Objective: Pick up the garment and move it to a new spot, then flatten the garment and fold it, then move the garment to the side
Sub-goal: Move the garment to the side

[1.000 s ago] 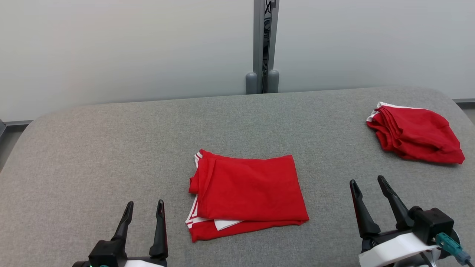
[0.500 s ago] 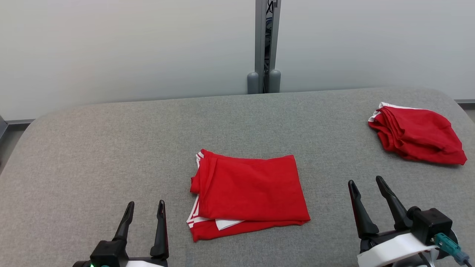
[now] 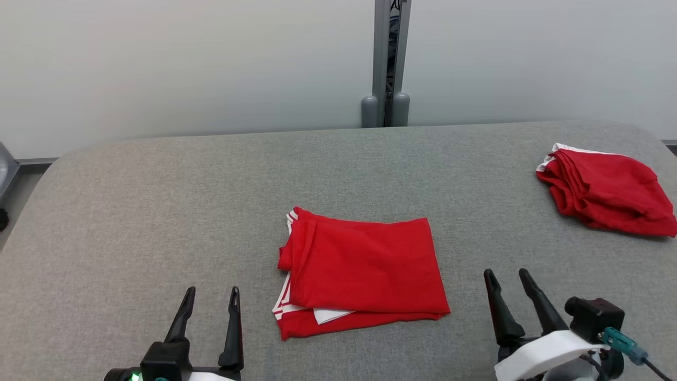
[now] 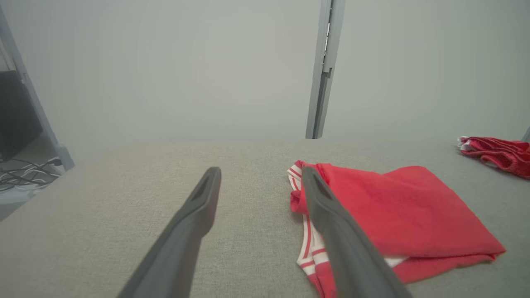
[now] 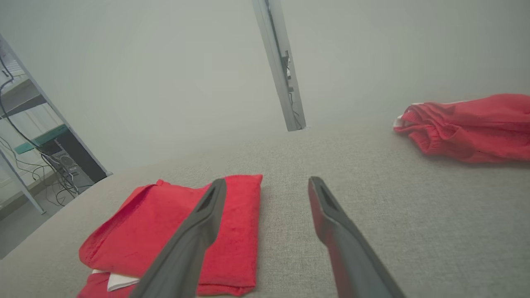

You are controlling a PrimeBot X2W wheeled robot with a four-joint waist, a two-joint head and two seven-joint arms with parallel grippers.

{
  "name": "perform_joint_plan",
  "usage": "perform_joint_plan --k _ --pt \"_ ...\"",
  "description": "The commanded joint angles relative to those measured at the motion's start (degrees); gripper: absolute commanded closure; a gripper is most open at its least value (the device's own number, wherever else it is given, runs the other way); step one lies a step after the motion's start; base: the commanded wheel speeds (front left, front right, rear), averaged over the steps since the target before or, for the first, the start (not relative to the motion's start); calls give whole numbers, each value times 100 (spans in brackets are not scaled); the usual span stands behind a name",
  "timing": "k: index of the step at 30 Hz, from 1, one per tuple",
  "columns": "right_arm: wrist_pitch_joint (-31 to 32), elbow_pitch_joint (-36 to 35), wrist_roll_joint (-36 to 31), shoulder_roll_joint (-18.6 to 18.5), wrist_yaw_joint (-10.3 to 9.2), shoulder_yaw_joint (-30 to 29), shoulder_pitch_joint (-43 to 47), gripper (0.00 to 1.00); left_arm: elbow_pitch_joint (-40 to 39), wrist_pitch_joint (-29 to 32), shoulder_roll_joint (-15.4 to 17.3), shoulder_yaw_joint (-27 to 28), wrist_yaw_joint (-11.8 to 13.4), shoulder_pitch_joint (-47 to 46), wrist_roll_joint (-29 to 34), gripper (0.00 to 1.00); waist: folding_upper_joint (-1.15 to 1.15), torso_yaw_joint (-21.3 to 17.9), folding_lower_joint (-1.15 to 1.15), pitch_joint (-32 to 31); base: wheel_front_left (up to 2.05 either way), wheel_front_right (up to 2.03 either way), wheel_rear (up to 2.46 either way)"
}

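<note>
Draws right gripper (image 3: 504, 272) lower at lower right, holds it and left gripper (image 3: 212, 290) spread and empty, leaves folded red white-striped cloth garment (image 3: 370, 270) mid-frame, seemingly ready for moving aside.

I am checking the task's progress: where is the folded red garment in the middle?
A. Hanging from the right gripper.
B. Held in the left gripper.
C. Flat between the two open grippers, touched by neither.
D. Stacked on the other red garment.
C: the folded garment lies flat on the grey surface, the left gripper and right gripper open beside it, apart.
</note>
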Motion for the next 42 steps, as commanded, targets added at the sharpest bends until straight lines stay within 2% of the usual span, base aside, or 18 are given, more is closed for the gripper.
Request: perform_joint_plan --k 1,5,12,20,28,29,30,31,32,42 --pt "-6 298 304 -29 4 154 -198 0 34 -18 38 -10 49 -79 156 0 0 83 0 29 0 0 0" --pt "-5 975 1098 -26 4 444 -571 0 54 -18 46 -39 75 -101 346 0 0 238 0 72 0 0 0" --pt "-5 1831 1919 -258 4 1181 -1295 0 93 -19 41 -66 -8 -203 444 0 0 560 0 223 0 0 0" --pt "-6 2558 2184 -456 4 1540 -1847 0 99 -19 28 -129 -45 -365 427 0 0 901 0 479 0 0 0" --pt "-5 3311 2552 -405 4 1982 -2055 0 122 -19 14 -233 25 -441 333 0 0 1210 0 631 0 0 0" --pt "-3 3352 2559 -415 4 2093 -2077 4 125 -19 14 -244 29 -452 320 0 0 1235 0 637 0 0 0" --pt "-2 3350 2594 -418 4 2193 -2072 52 127 -19 12 -252 26 -458 309 0 0 1253 0 642 0 0 0" --pt "-2 3340 2636 -427 4 2252 -2058 85 126 -19 12 -255 37 -457 294 0 0 1263 0 644 0 0 0" --pt "-2 3314 2638 -450 4 2312 -2065 100 125 -19 13 -257 46 -454 281 0 0 1269 0 645 0 0 0" --pt "-5 2995 2324 -580 3 2227 -2156 100 61 -19 10 -280 89 -471 228 0 0 1120 0 655 0 0 0"
